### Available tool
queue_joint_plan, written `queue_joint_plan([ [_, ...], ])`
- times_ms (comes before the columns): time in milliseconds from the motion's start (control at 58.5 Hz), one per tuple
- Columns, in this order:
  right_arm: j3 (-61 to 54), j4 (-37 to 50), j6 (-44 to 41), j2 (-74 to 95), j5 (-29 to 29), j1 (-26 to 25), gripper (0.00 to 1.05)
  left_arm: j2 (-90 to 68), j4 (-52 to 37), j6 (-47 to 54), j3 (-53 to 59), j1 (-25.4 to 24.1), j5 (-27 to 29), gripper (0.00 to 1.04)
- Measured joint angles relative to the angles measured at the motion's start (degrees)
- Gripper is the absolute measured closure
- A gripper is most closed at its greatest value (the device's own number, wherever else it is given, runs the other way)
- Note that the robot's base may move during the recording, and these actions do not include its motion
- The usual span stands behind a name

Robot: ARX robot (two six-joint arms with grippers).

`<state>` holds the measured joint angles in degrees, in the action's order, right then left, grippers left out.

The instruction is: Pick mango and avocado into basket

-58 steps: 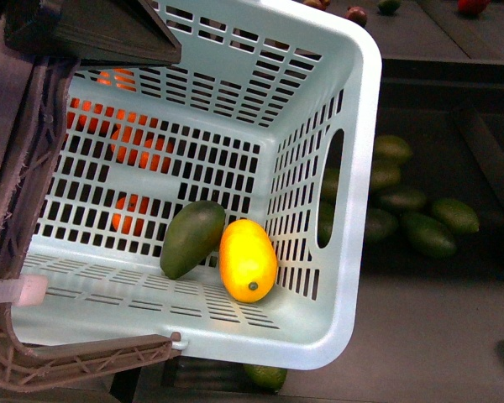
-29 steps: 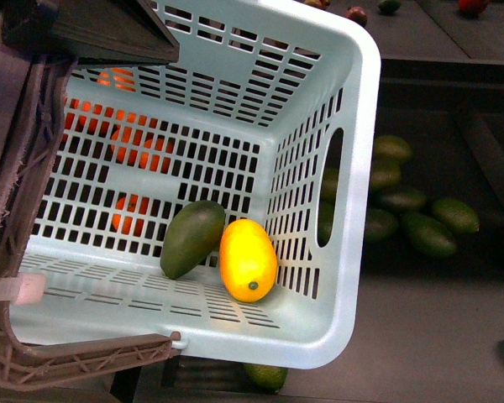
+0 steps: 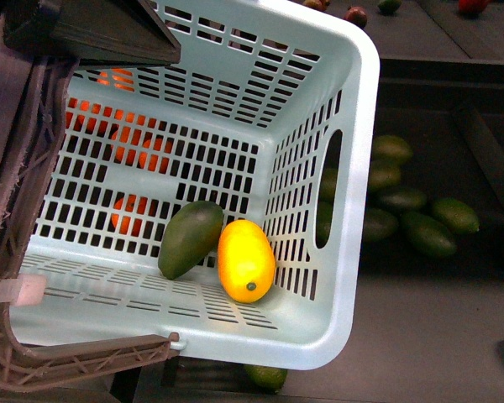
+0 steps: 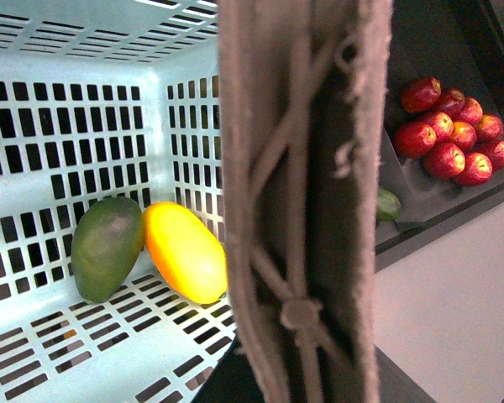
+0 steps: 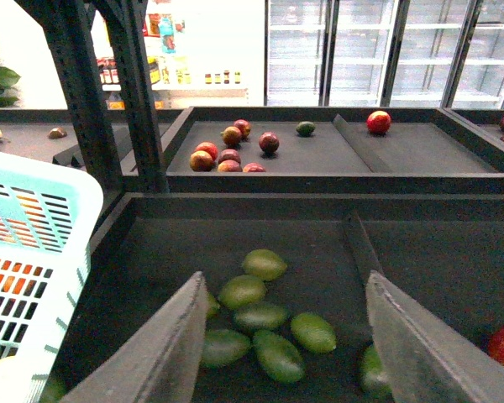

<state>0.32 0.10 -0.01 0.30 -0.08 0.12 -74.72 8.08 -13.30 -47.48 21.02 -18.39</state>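
The pale teal basket [image 3: 353, 176] hangs tilted and fills the left of the front view. The yellow-orange mango [image 3: 246, 260] and the dark green avocado [image 3: 191, 238] lie side by side, touching, in its low corner. The left wrist view shows the same mango [image 4: 185, 252] and avocado [image 4: 107, 246] on the slotted floor. My left gripper [image 3: 101, 38] is shut on the basket's brown handle [image 4: 302, 210], which hides its jaws. My right gripper [image 5: 290, 336] stands open and holds nothing. It hovers over a dark bin of green fruit, to the right of the basket [image 5: 34, 227].
Oranges [image 3: 134, 147] show through the basket's slots. Green avocados [image 3: 412, 218] lie in the dark bin beside the basket. Red apples [image 4: 454, 138] fill another bin. A farther bin holds mixed fruit [image 5: 231, 147], and dark shelf posts [image 5: 92, 92] rise near the basket.
The basket with the mango and avocado has drifted a hair to the left. Otherwise nothing has visibly moved.
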Motion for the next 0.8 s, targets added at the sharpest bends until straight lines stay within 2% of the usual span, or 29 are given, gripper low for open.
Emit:
queue_joint_plan([
  [154,0.0,-0.1,0.0,0.0,0.2,0.0,0.07,0.0,0.0,0.0,0.0,0.3,-0.2,0.99],
  [171,0.0,-0.1,0.0,0.0,0.2,0.0,0.06,0.0,0.0,0.0,0.0,0.3,-0.5,0.99],
  [804,0.0,-0.2,0.0,0.0,0.0,0.0,0.08,-0.1,0.0,0.3,0.0,-0.1,0.4,0.99],
])
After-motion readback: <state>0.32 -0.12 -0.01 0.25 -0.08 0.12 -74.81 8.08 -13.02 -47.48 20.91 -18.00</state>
